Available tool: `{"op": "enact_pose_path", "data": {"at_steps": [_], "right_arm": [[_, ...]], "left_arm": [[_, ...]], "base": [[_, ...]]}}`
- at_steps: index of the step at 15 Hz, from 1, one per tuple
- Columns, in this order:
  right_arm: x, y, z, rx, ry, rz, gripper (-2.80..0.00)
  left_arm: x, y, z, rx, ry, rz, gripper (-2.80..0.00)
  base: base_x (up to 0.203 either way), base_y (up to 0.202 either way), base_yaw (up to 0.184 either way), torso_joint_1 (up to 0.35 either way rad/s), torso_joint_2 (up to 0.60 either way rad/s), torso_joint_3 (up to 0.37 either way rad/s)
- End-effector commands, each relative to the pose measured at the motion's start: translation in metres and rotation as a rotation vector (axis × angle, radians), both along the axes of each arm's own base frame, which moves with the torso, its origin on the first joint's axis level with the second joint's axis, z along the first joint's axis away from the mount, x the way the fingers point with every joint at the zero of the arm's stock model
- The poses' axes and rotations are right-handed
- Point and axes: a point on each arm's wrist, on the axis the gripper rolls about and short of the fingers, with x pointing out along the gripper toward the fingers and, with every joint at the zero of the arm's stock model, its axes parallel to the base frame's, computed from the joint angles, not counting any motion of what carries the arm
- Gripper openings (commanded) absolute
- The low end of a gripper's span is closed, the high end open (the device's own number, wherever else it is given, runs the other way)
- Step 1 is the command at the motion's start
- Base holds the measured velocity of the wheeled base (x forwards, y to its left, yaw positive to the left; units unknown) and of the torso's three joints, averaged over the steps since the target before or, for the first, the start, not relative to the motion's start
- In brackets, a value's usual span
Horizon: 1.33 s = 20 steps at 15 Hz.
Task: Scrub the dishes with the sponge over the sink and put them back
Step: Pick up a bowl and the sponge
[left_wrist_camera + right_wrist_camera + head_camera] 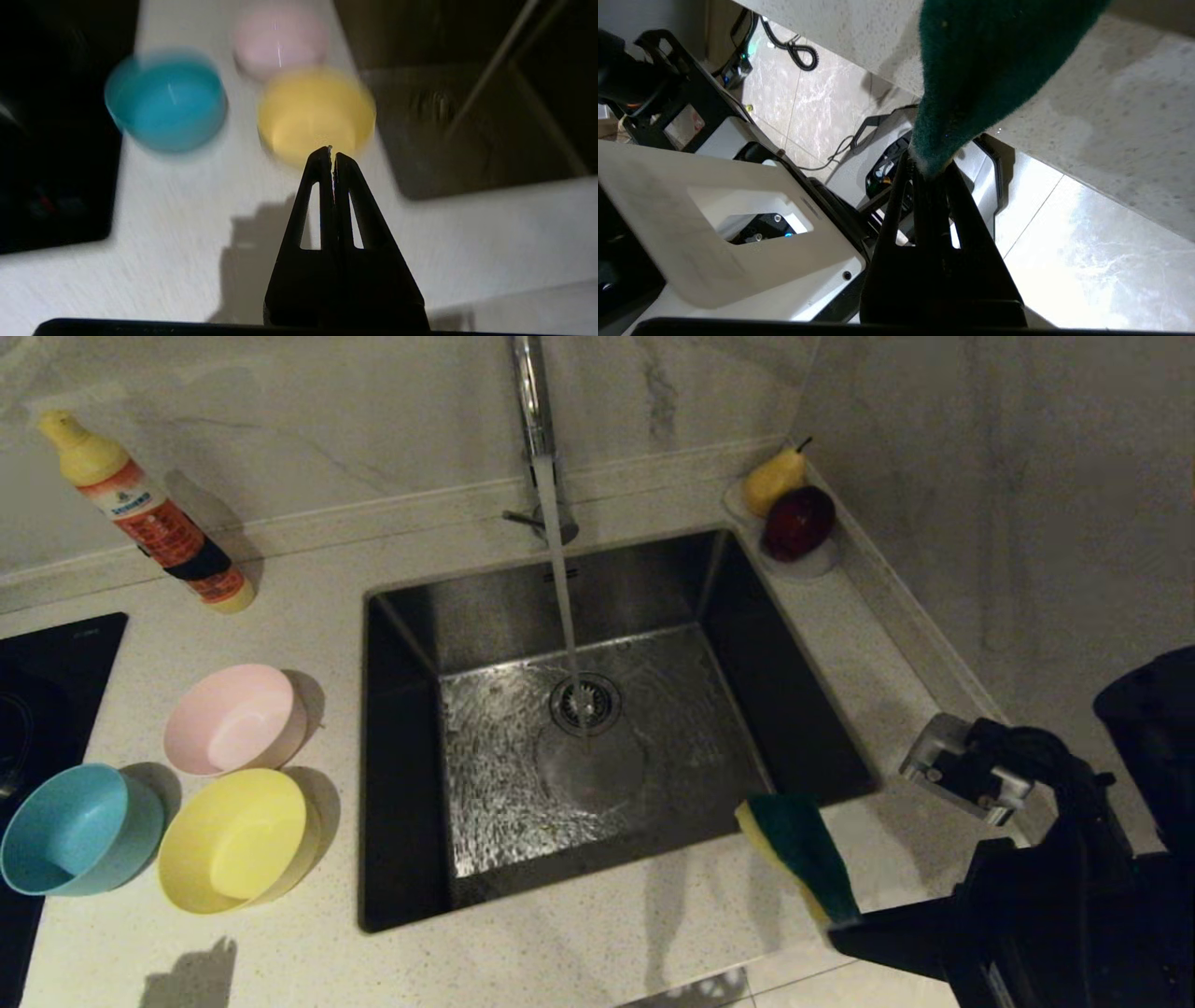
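Three bowls stand on the counter left of the sink [420, 644]: pale pink [233, 719], yellow [233, 840] and light blue [79, 829]. My right gripper [840, 924] is shut on one end of the green-and-yellow sponge [803, 849], which it holds above the counter at the sink's near right corner. In the right wrist view the sponge [985, 70] sticks out from the gripper [929, 170]. My left gripper [332, 154] is shut and holds nothing; it hangs over the counter just short of the yellow bowl [315, 112], with the blue bowl [166, 105] and pink bowl [280, 44] beyond.
Water runs from the chrome tap [532, 401] onto the drain strainer [585, 703]. A detergent bottle [149, 513] leans at the back left. The black stove top [47, 691] lies at the far left. A white dish with a pear and an apple [794, 513] sits in the back right corner.
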Motion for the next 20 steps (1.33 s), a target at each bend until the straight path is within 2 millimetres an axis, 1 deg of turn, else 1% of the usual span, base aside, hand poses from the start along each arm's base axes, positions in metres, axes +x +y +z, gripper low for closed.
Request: {"op": "enact_pose_path", "data": {"at_steps": [1,3,4,5,6,8,11,14,16,18,20], "right_arm": [[0.004,0.005,-0.003,0.005,-0.006,0.007,-2.8],[-0.002,0.003,0.008,0.05,-0.066,0.025,-2.8],[-0.004,0.002,0.013,0.064,-0.086,0.03,-2.8],[-0.004,0.001,0.014,0.069,-0.091,0.031,-2.8],[-0.005,0.0,0.015,0.072,-0.096,0.031,-2.8],[-0.006,-0.001,0.019,0.084,-0.106,0.028,-2.8],[-0.002,0.002,0.018,0.081,-0.091,0.011,-2.8],[0.001,0.005,0.016,0.072,-0.083,0.01,-2.8],[0.001,0.005,0.016,0.073,-0.08,0.012,-2.8],[0.002,0.005,0.013,0.067,-0.072,0.008,-2.8],[0.003,0.004,0.012,0.066,-0.066,0.001,-2.8]], "left_arm": [[-0.01,0.001,0.051,-0.013,-0.071,0.045,-2.8],[-0.013,0.004,0.097,-0.036,-0.072,0.149,-2.8],[-0.011,0.005,0.118,-0.039,-0.049,0.207,-2.8],[-0.001,0.006,0.133,-0.028,0.006,0.26,-2.8],[0.012,0.007,0.141,-0.019,0.065,0.321,-2.8],[0.043,0.009,0.148,-0.001,0.192,0.455,-2.8],[0.09,0.009,0.148,-0.02,0.327,0.534,-2.8],[0.139,0.012,0.15,-0.052,0.363,0.584,-2.8],[0.169,0.022,0.151,-0.083,0.347,0.652,-2.8],[0.186,0.038,0.151,-0.133,0.316,0.726,-2.8],[0.193,0.052,0.15,-0.2,0.303,0.724,-2.8]], "base": [[0.0,0.0,0.0,0.0,0.0,0.0],[0.0,0.0,0.0,0.0,0.0,0.0],[0.0,0.0,0.0,0.0,0.0,0.0],[0.0,0.0,0.0,0.0,0.0,0.0],[0.0,0.0,0.0,0.0,0.0,0.0],[0.0,0.0,0.0,0.0,0.0,0.0],[0.0,0.0,0.0,0.0,0.0,0.0],[0.0,0.0,0.0,0.0,0.0,0.0],[0.0,0.0,0.0,0.0,0.0,0.0],[0.0,0.0,0.0,0.0,0.0,0.0],[0.0,0.0,0.0,0.0,0.0,0.0]]}}
